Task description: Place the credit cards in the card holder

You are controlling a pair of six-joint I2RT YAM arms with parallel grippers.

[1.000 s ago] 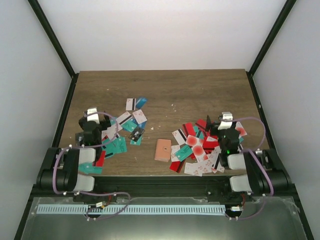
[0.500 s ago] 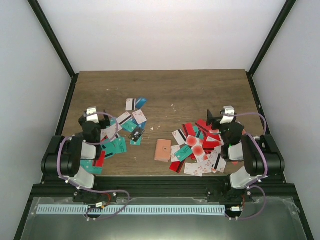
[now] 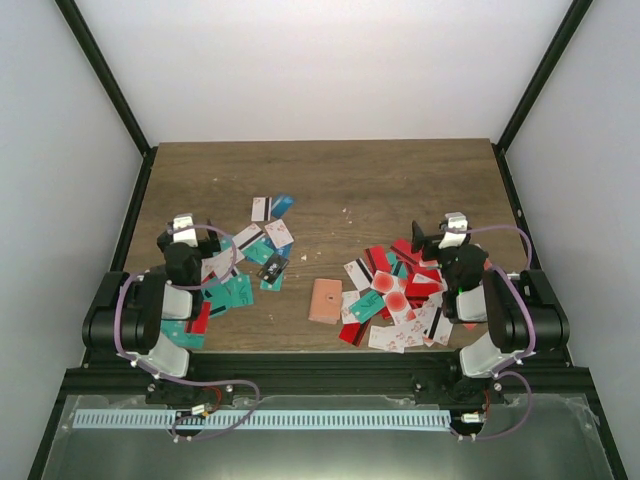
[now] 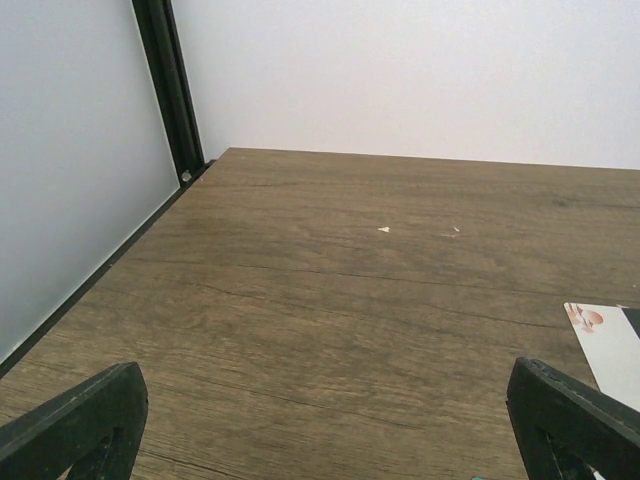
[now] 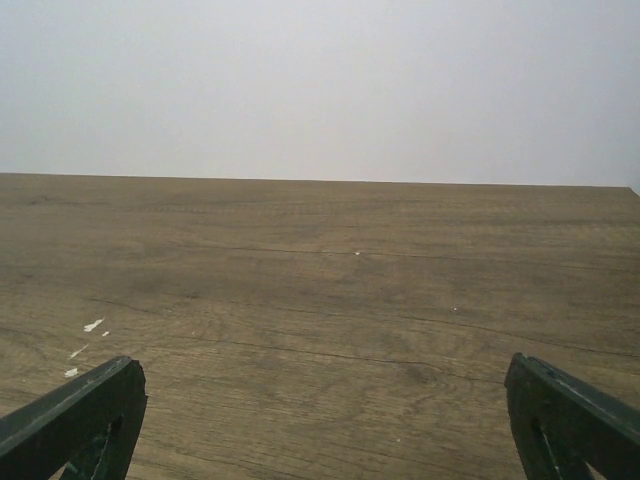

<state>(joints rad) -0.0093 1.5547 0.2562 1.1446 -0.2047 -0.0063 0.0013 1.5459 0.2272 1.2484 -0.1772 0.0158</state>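
- Right, starting far left: the left pincer hangs low over the brown wood-grain counter. Its black jaws are spread wide with nothing between them.
- Its wrist view shows bare boards, a few pale crumbs, and the corner of one white card with red marks poking in at the right edge.
- Next along is the left scatter of thin plastic credit cards. They are teal, white and red, some with a black stripe, and lie loose just right of that arm, several overlapping.
- Middle now: the small salmon-pink rectangular card holder lies flat near the counter's front edge, between the two scatters. It is just beside the nearest cards on its right and apart from those on its left.
- Then comes the right scatter of cards, mostly red or white with red marks, plus a teal one or two, heaped over each other.
- Far right, the right pincer sits over the outer side of that heap, jaws released wide and gripping nothing. Its wrist view gives only bare counter, pale specks at the left, and the white back wall.
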